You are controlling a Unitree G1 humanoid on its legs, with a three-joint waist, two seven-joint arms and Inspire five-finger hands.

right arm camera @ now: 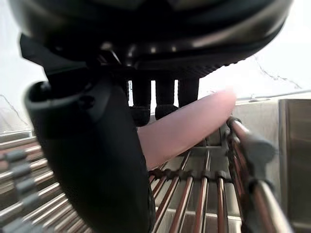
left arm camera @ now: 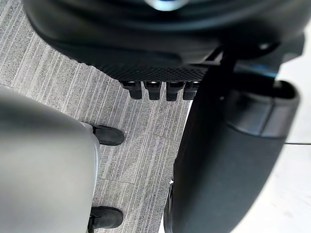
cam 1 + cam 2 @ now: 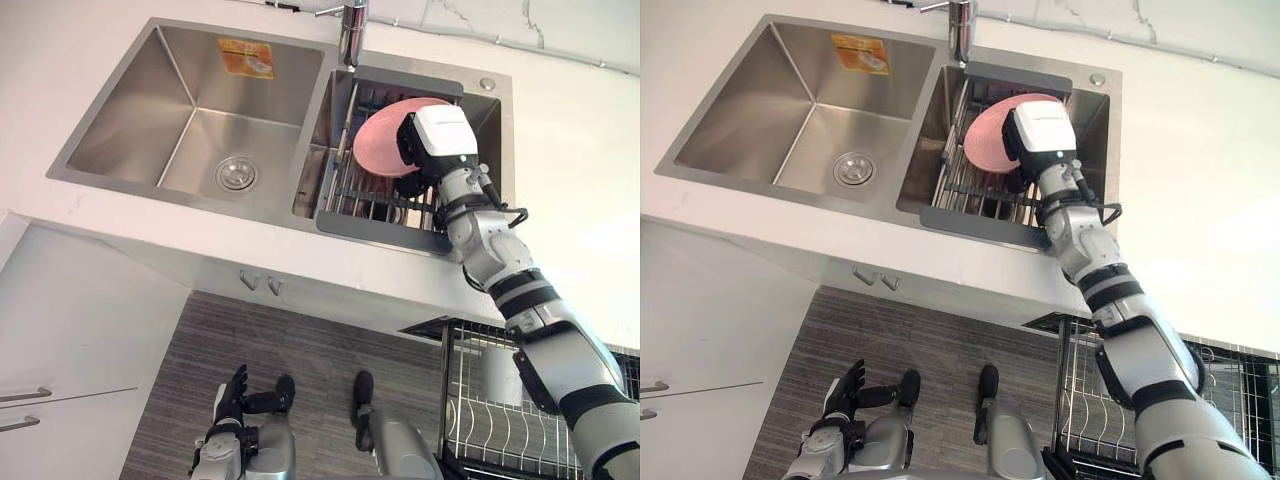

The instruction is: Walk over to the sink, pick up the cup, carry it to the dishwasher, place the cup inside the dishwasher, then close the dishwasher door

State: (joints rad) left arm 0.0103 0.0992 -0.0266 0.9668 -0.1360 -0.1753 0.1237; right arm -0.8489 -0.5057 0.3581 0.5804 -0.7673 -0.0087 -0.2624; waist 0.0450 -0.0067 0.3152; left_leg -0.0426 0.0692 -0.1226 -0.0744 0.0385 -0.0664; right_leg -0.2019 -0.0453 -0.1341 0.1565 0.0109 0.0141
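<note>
A pink plate (image 3: 376,142) lies tilted in the wire rack (image 3: 372,203) in the sink's right basin. My right hand (image 3: 407,146) reaches down into that basin and sits on the plate's right side. In the right wrist view the pink plate (image 1: 190,125) runs between the dark thumb (image 1: 92,155) and the fingers (image 1: 164,99) behind it, which curl round it. My left hand (image 3: 232,393) hangs low over the grey floor, fingers (image 2: 155,90) relaxed and holding nothing.
The empty left basin (image 3: 190,120) has a round drain (image 3: 237,173); the faucet (image 3: 352,32) stands between the basins. The white counter (image 3: 575,170) runs to the right. The dishwasher's open wire rack (image 3: 480,420) is at lower right, and white cabinet drawers (image 3: 60,340) at lower left.
</note>
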